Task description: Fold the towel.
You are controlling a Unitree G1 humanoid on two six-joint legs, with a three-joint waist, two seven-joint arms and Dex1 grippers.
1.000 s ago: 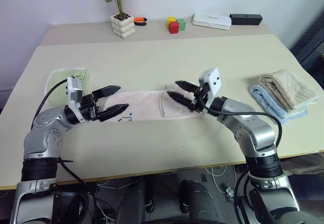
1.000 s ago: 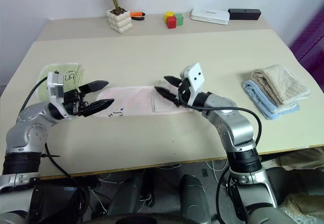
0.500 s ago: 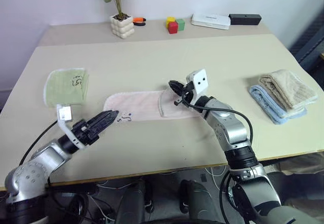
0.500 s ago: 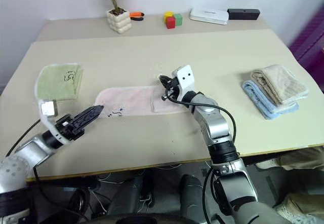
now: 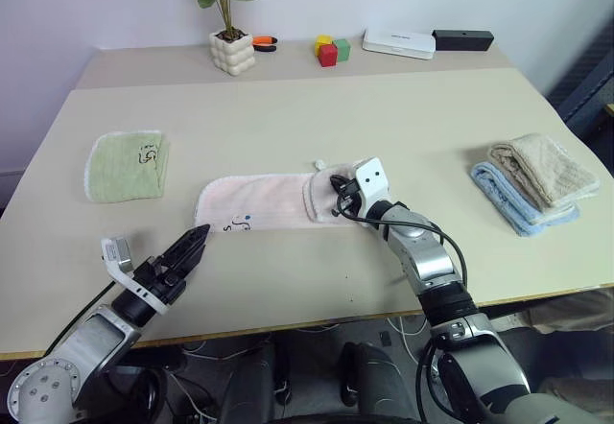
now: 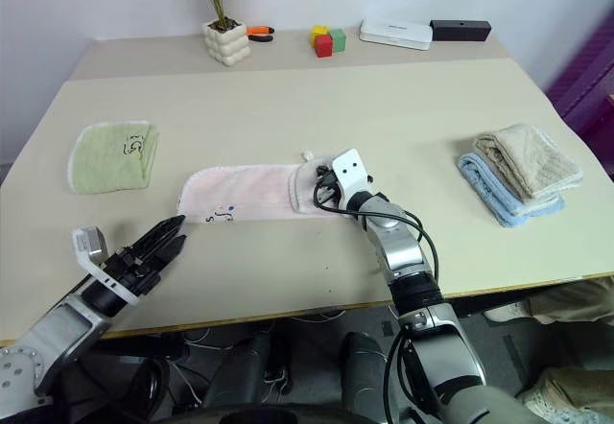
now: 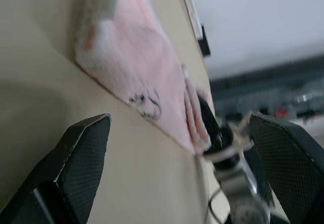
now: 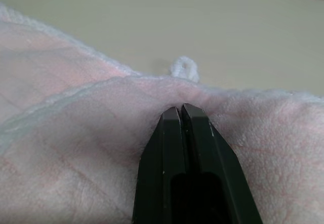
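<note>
1 pink towel [image 5: 264, 201] lies flat near the middle of the tabletop [image 5: 288, 117], long strip, right end folded over into a flap. Small dark printed mark sits at its near left corner; a little white hang loop [image 8: 184, 69] pokes out at the far edge by the flap.

Right gripper [image 5: 338, 192] rests low on the folded flap, fingers [image 8: 174, 148] pressed fully together, tips down against the terry. Can't tell if any cloth is pinched between them.

Left gripper [image 5: 190, 248] hangs near the front edge, left of centre, just short of the towel's marked corner and not touching it. Fingers [image 7: 83, 153] spread wide, nothing held.

Other cloths: 1 light-green cloth [image 5: 128, 164] flat toward the left edge; 2 folded towels stacked near the right edge, beige ribbed one [image 5: 544, 170] on top of a blue one [image 5: 508, 194].

Along the far edge: 1 potted plant [image 5: 230, 21] in a white knobbly pot, 1 orange-and-black item [image 5: 265, 42] beside it (too small to ID), 3 toy blocks [image 5: 330, 48] (yellow, red, green), 1 white flat box [image 5: 398, 41], 1 black box [image 5: 462, 37].
</note>
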